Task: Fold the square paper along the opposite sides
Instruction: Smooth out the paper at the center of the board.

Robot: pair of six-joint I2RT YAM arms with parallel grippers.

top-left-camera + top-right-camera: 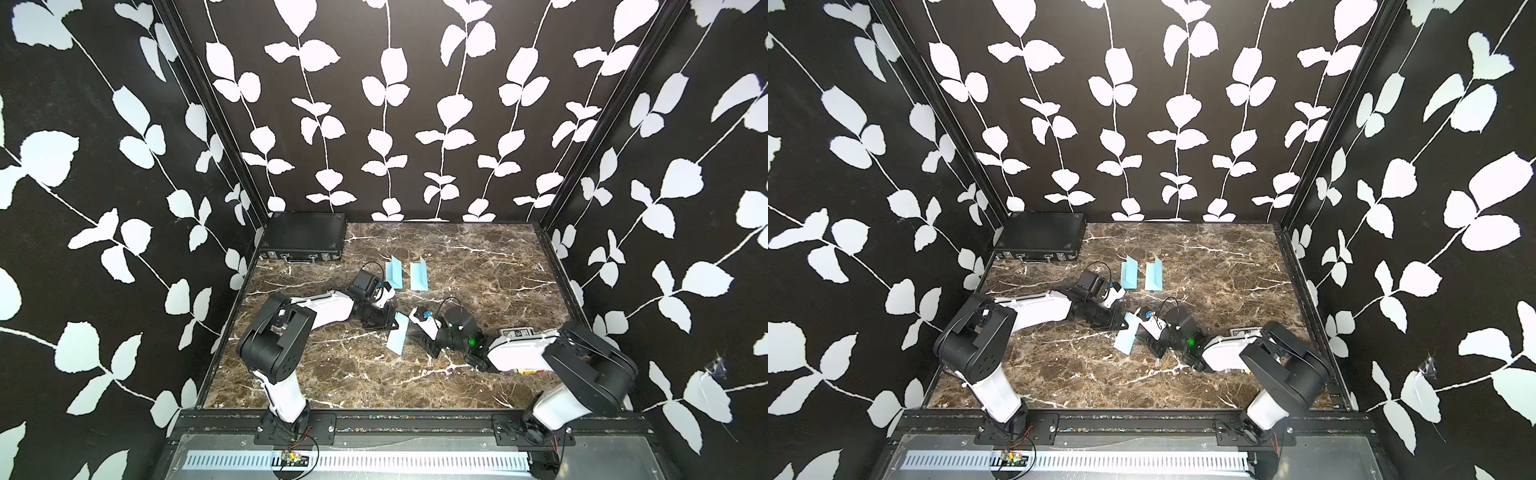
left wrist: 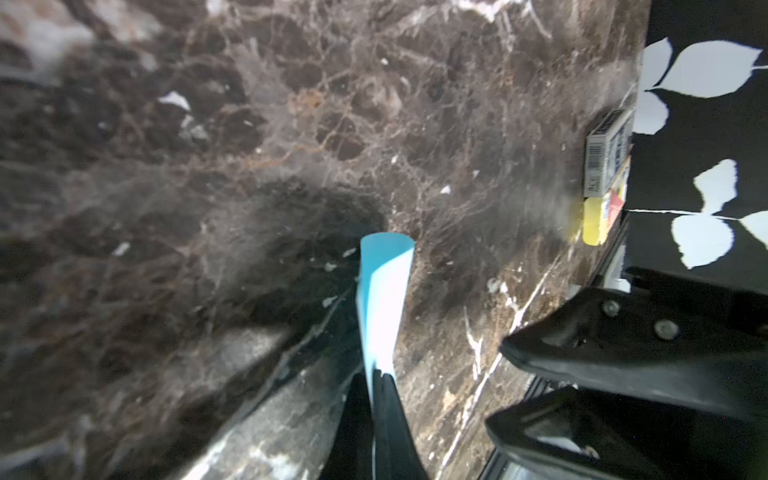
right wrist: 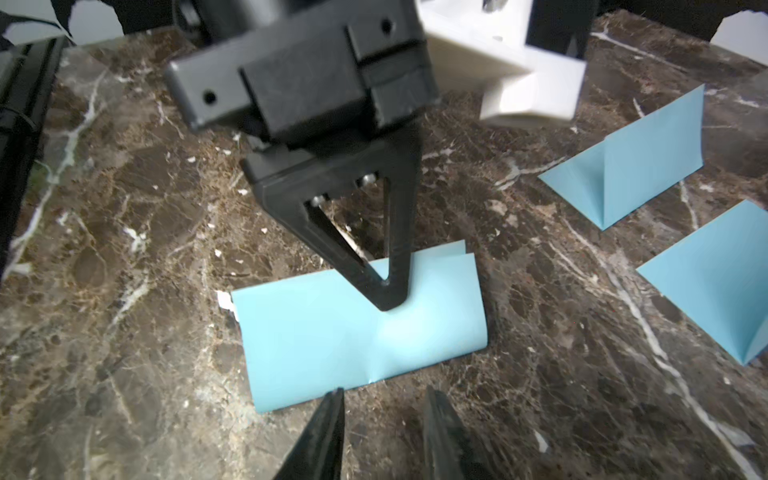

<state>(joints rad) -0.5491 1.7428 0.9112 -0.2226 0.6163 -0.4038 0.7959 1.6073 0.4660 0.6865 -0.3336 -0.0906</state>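
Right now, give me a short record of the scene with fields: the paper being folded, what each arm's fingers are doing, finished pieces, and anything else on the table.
Paper in work: blue paper, doubled over, mid marble table
Left fingers: shut on the blue paper
Right fingers: open, at the paper's folded edge, gripping nothing
Finished folds: two blue papers, creased, half open, further back
Other: black case, far left corner
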